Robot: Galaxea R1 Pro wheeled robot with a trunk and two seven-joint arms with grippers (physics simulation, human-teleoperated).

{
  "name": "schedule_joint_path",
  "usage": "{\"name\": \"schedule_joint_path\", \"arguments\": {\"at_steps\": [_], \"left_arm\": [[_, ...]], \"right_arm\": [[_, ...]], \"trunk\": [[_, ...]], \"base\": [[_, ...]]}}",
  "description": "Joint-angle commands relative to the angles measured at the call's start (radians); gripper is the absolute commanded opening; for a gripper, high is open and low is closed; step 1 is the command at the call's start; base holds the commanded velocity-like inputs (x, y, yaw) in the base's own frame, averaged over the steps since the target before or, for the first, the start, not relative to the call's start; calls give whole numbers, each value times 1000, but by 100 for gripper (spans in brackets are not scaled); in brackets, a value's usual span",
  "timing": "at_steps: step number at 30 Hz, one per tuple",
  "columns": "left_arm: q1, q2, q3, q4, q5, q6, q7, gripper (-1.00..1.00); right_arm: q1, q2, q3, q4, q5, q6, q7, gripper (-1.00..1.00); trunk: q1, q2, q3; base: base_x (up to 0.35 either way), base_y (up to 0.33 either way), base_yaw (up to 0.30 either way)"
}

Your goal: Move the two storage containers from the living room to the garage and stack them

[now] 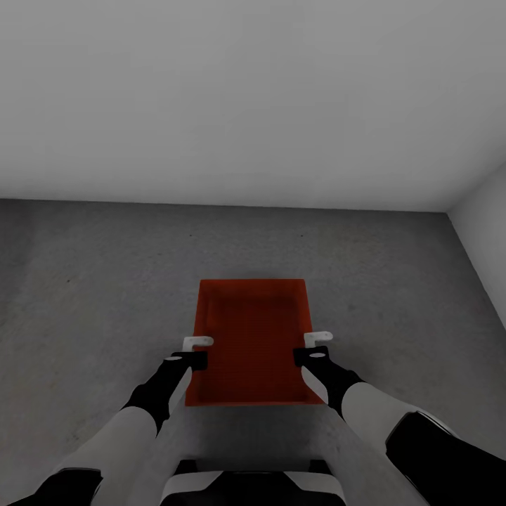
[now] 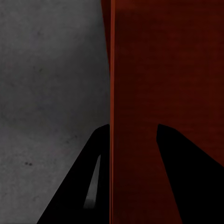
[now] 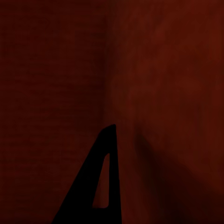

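Both arms fwd; L hand (image 1: 197, 344) & R hand (image 1: 314, 340) clamped on container (image 1: 251, 337) walls.

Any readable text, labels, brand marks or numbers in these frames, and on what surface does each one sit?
None. The orange-red bin has plain walls and a plain bottom with no label. The grey concrete floor and the white wall carry no signs. The left gripper and right gripper, one at each long wall, show no markings.
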Motion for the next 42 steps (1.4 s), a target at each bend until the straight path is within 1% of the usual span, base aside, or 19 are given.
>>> {"name": "schedule_joint_path", "arguments": {"at_steps": [1, 13, 37, 42], "left_arm": [[1, 0, -10, 18, 25, 33, -3, -100], [1, 0, -10, 18, 25, 33, -3, -100], [1, 2, -9, 16, 25, 33, -5, -100], [1, 1, -10, 16, 25, 33, -6, -100]], "right_arm": [[-2, -20, -22, -4, 34, 8, -27, -100], [-2, -20, -22, -4, 34, 8, -27, -100], [-2, -20, -21, -4, 35, 8, -27, -100], [-2, -20, -20, -4, 35, 8, -27, -100]], "trunk": [[4, -8, -4], [50, -92, -41], [50, -92, -41], [50, -92, -41]], "base": [[0, 0, 0], [0, 0, 0], [-1, 0, 0], [-126, 0, 0]]}}
